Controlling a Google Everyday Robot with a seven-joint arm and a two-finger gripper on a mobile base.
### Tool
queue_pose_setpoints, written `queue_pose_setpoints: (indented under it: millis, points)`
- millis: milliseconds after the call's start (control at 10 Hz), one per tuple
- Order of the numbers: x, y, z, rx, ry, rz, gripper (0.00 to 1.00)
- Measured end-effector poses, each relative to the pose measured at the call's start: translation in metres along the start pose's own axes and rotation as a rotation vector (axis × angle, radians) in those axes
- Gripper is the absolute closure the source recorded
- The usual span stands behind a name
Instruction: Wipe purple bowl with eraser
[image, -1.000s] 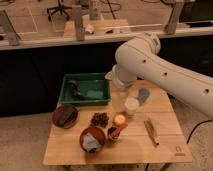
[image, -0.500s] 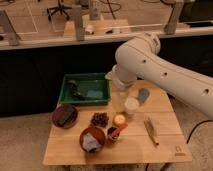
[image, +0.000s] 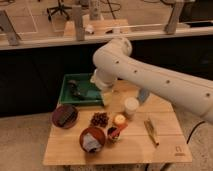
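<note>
Only the arm has moved since the earlier frames: the hand has gone sideways and a little lower, and every item sits where it did. The hand (image: 101, 90) hangs well above the green tray (image: 66, 84) at the back left of the counter (image: 65, 152), standing open with nothing visibly caught in it; it touches nothing in the tray.

The purple bowl (image: 65, 116) sits close to the counter's left edge, just on the camera side of the tray's left corner. Bare wood lies between it and the near-left corner, and a narrow strip of wood separates it from the tray. The near-right stretch of the counter is also bare.

To the bowl's right, near but apart, is a dark cluster of small round things (image: 99, 119). Toward the camera from that cluster stands the orange-red bowl (image: 92, 138) with pale contents. Beside that are a small red item (image: 114, 132) and a small cup with a pale yellow top (image: 119, 120), and behind them a white cup (image: 131, 106). A long tan stick-like object (image: 151, 131) lies well to the right, and a blue item (image: 143, 95) shows just under the arm. The thick white arm crosses above the counter's back right part, covering that side.

The purple bowl is round, shallow and dark maroon, upright, with a darker block-like shape lying inside it that cannot be identified.
</note>
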Motion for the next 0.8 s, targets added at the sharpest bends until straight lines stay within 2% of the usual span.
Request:
queue_pose_setpoints:
  millis: [200, 300, 500, 600, 800]
  points:
    - [-0.023, -0.015, 0.043, -0.024, -0.018, -0.029, 0.2]
    - [-0.04, -0.024, 0.071, -0.041, -0.033, -0.055, 0.2]
    - [-0.053, -0.032, 0.11, -0.073, -0.051, -0.091, 0.2]
    - [-0.058, -0.035, 0.123, -0.091, -0.059, -0.114, 0.2]
    - [-0.059, -0.034, 0.125, -0.098, -0.064, -0.116, 0.2]
